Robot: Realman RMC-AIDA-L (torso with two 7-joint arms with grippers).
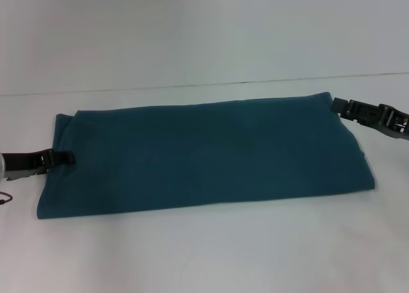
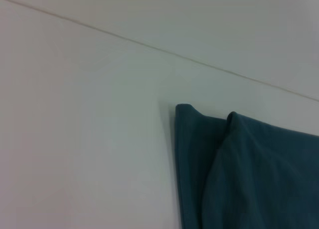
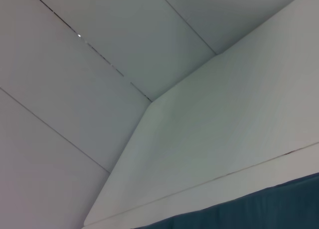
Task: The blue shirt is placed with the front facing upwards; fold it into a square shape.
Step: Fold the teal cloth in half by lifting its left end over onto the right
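Note:
The blue shirt (image 1: 204, 156) lies on the white table as a long, flat, folded band running left to right. No lettering or collar shows. My left gripper (image 1: 66, 157) is at the middle of the shirt's left end, its tip touching the edge. My right gripper (image 1: 339, 105) is at the shirt's far right corner, held above it. The left wrist view shows a layered corner of the shirt (image 2: 249, 174). The right wrist view shows only a strip of the shirt's edge (image 3: 259, 211).
The white table (image 1: 204, 255) has bare surface in front of the shirt and behind it. A thin seam (image 1: 192, 85) runs across the table's far side. A white wall stands beyond.

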